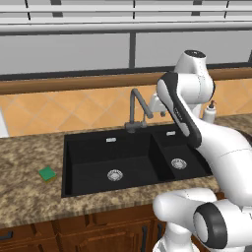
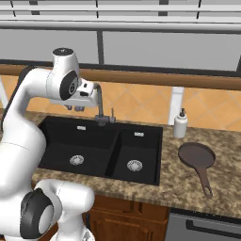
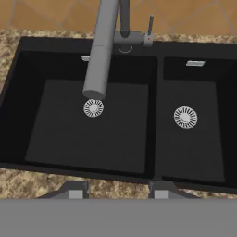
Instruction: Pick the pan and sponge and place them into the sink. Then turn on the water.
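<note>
Speckled granite counter [image 1: 24, 162] is seen around the black double-basin sink [image 1: 88, 162], both basins bare. The sponge [image 1: 47, 173] lies on the counter left of the sink, and the pan [image 2: 196, 155] rests on the counter right of it, handle toward the front edge, both well apart from the gripper [image 3: 118, 189]. The gripper is held high above the sink beside the faucet [image 3: 102, 51], fingers spread and holding nothing. No writing can be read.
</note>
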